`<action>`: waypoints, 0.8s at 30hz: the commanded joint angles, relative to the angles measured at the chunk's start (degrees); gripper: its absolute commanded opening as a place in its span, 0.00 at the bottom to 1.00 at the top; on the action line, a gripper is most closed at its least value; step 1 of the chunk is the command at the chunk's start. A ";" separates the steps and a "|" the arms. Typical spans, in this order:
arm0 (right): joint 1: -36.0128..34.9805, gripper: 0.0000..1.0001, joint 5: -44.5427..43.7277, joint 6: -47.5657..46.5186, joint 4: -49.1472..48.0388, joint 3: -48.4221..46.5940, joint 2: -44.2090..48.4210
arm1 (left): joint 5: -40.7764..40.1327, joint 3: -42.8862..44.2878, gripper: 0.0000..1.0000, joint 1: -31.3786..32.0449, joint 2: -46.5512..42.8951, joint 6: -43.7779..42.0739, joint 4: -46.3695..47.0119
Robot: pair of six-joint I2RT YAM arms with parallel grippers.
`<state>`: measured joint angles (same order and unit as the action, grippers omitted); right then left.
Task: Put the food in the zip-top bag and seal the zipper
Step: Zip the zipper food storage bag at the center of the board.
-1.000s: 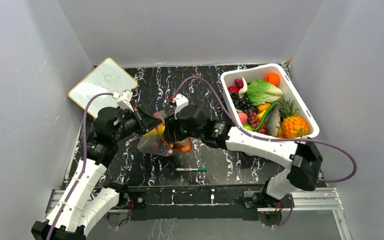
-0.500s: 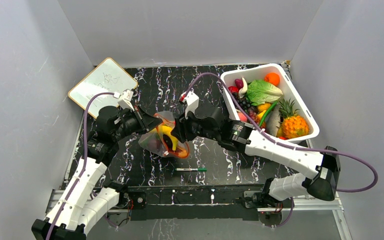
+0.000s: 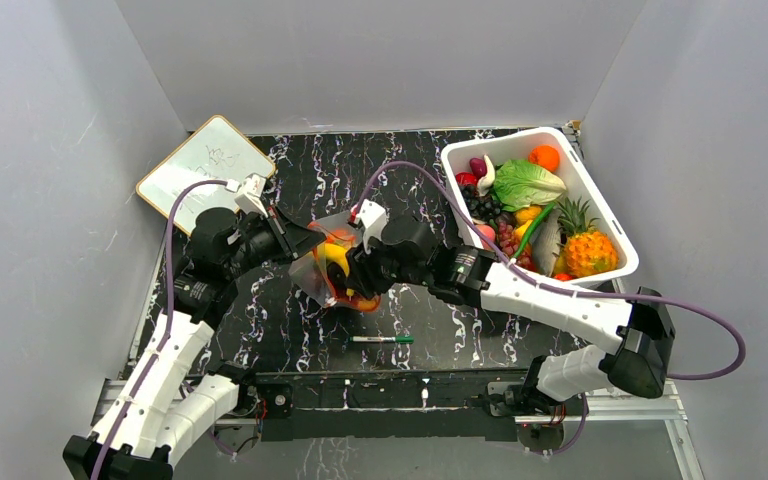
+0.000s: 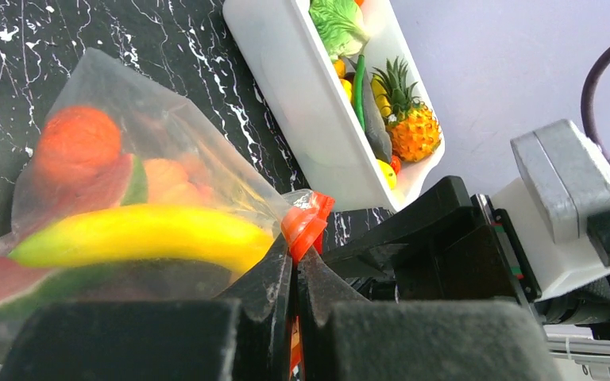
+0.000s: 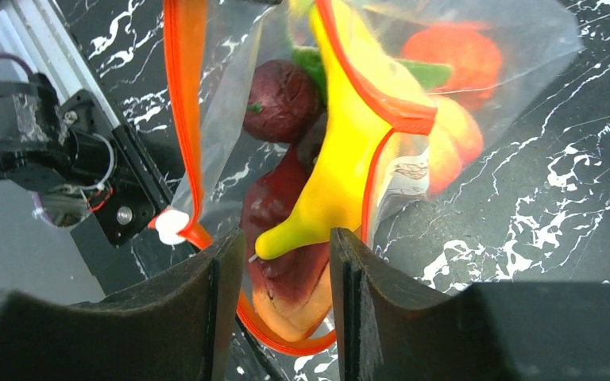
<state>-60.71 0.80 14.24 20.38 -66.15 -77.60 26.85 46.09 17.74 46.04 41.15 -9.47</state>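
Note:
The clear zip-top bag [image 3: 312, 280] is held up off the table at mid-left, its mouth open. It holds food: a yellow banana [image 5: 341, 151], a round orange fruit [image 5: 453, 55], a dark red piece [image 5: 282, 99] and others. My left gripper [image 3: 300, 240] is shut on the orange-red zipper [image 4: 308, 222] at one corner of the mouth. My right gripper [image 3: 355, 275] is open at the bag's mouth. In the right wrist view the banana's tip lies between its fingers [image 5: 224, 302], and the zipper [image 5: 179, 119] loops around the opening.
A white tub [image 3: 615, 235] full of toy fruit and vegetables stands at the back right. A white-and-green marker pen [image 3: 381, 340] lies near the front edge. A small whiteboard [image 3: 205, 165] leans at the back left. Grey walls close in three sides.
The left gripper has barely moved and still holds the bag. The right gripper drew back from the bag, then came in again at its mouth.

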 commanded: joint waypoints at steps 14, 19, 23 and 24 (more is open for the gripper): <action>-7.45 0.42 8.21 -26.13 -11.72 8.13 6.34 | 2.42 3.15 0.00 -0.07 0.01 0.86 3.50; -10.28 0.43 2.39 -27.55 -15.08 7.71 3.23 | 2.47 2.86 0.00 -0.07 0.09 1.28 3.89; -11.55 0.43 -0.90 -29.14 -19.22 9.66 1.89 | 2.44 2.47 0.00 -0.04 -0.06 1.59 4.22; -11.66 0.43 -0.96 -29.46 -19.98 10.06 1.66 | 2.47 2.47 0.00 -0.07 -0.06 1.62 4.20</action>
<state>-71.40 3.97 -12.10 8.78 -57.25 -75.48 27.49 46.19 17.74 46.63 41.60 -8.95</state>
